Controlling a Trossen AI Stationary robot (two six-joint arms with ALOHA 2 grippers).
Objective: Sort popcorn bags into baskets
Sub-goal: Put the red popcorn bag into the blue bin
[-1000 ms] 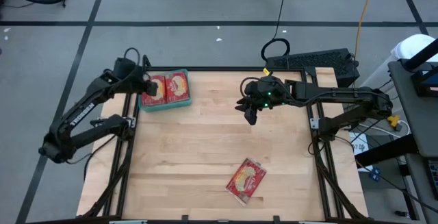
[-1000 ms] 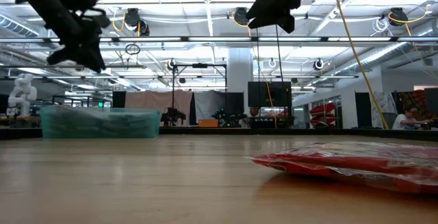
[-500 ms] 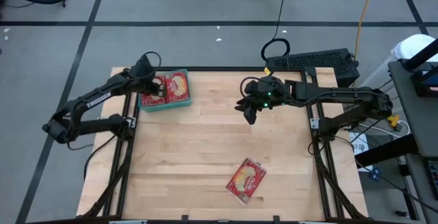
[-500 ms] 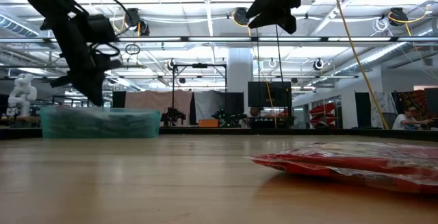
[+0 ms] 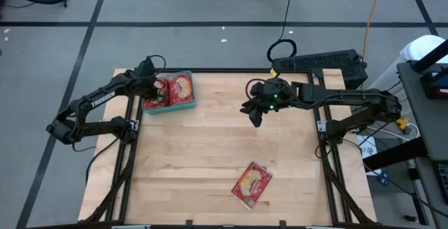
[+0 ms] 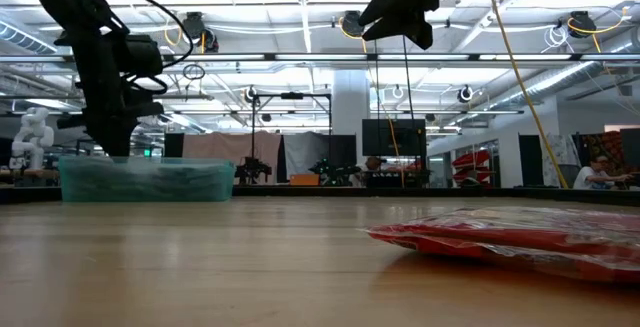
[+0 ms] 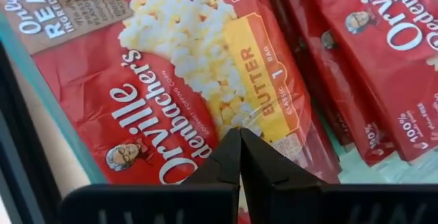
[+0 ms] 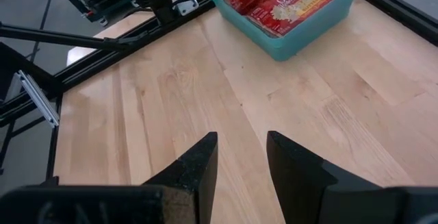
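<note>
My left hand (image 5: 158, 93) sits low over the teal basket (image 5: 187, 106) at the bench's (image 5: 210, 152) far left corner, fingers together, tips just above the popcorn bags (image 7: 198, 87) lying inside. My right hand (image 5: 256, 115) hangs over the far middle of the bench, fingers apart, holding nothing. One loose popcorn bag (image 5: 251, 183) lies flat near the front edge, right of centre.

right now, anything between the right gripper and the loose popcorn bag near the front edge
Nothing: in the high view only bare table lies between the right gripper and the loose popcorn bag.
</note>
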